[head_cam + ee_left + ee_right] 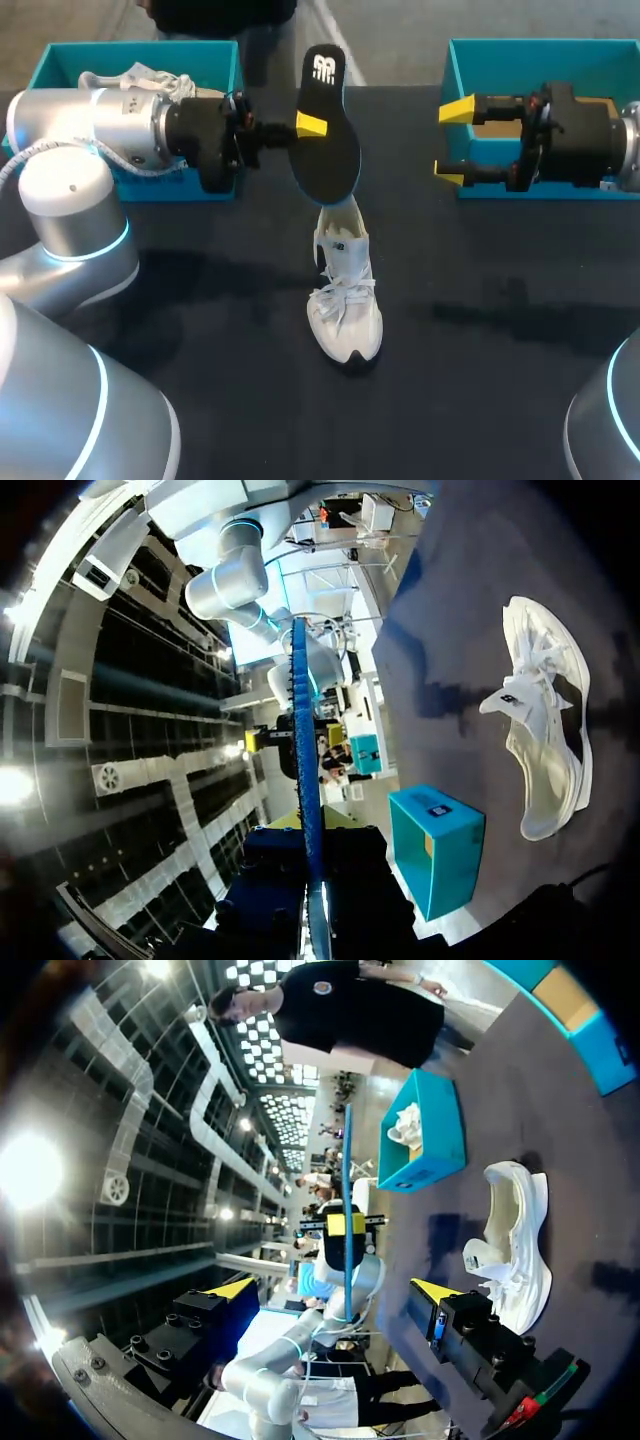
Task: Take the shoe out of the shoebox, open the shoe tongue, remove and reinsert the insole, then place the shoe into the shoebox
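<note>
Two shoeboxes on the table (480,330)?

Yes, both teal. The left shoebox (215,60) sits behind my left arm with a second white shoe (150,78) inside. The right shoebox (545,55) sits behind the right gripper (452,142).

Where is the task's shoe?

The shoe (345,300) stands on its sole on the table between the two arms, out of both boxes, toe toward me and tongue lifted.

And the insole?

The left gripper (311,125) has it clamped, one yellow tip on the near face. The black insole (328,140) is held up on end above the shoe's heel end; I cannot tell whether its lower tip touches the collar.

The right gripper?

Its fingers are spread wide with nothing between them — level with the insole, well apart from it.

Do the wrist views add anything?

Each shows the insole edge-on as a thin blue line, which the head view does not. The right wrist view also looks into the left shoebox.

Any writing?

A white logo on the insole's heel end and a small dark mark on the tongue label — too small to read.
</note>
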Robot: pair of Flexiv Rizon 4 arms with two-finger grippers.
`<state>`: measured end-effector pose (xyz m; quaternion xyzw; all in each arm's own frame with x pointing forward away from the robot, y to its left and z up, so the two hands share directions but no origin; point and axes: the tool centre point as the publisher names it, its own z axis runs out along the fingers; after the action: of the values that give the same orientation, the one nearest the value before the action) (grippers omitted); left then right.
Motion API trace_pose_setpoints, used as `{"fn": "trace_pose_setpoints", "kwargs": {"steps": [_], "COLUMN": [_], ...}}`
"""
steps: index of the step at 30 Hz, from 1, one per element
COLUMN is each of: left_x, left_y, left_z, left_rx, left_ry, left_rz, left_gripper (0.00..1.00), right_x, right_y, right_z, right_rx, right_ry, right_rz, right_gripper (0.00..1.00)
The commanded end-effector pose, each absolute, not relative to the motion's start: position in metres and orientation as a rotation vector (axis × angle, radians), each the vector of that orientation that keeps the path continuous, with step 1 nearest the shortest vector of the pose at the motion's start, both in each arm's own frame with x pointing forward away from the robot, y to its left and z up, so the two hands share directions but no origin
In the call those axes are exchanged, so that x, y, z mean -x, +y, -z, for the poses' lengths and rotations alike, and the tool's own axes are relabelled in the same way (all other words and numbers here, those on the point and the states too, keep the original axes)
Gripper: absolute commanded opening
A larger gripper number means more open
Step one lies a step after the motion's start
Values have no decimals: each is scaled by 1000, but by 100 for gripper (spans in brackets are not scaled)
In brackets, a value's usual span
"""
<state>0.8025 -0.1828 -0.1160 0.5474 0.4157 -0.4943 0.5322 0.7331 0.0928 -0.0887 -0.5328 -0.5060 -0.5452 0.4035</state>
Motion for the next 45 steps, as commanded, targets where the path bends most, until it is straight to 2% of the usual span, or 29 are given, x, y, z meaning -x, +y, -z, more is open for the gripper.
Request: {"fn": "trace_pose_setpoints", "kwargs": {"steps": [1, 20, 36, 45], "left_x": [-801, -801, -802, -801], "left_y": [-183, -183, -203, -215], "left_z": [116, 116, 125, 121], "left_rx": [-1303, -1303, -1312, -1314], "left_ry": [990, 990, 950, 925], "left_rz": [1174, 1174, 1244, 1259], "left_gripper": [0, 0, 0, 0], "right_x": [-733, -733, -766, -763], "right_y": [95, 95, 159, 171], "right_z": [89, 89, 99, 100], "right_rx": [1348, 1348, 1329, 1332], "right_ry": [-1278, -1278, -1330, -1350], "right_rz": [1378, 1378, 1301, 1273], "right_gripper": [100, 100, 100, 100]}}
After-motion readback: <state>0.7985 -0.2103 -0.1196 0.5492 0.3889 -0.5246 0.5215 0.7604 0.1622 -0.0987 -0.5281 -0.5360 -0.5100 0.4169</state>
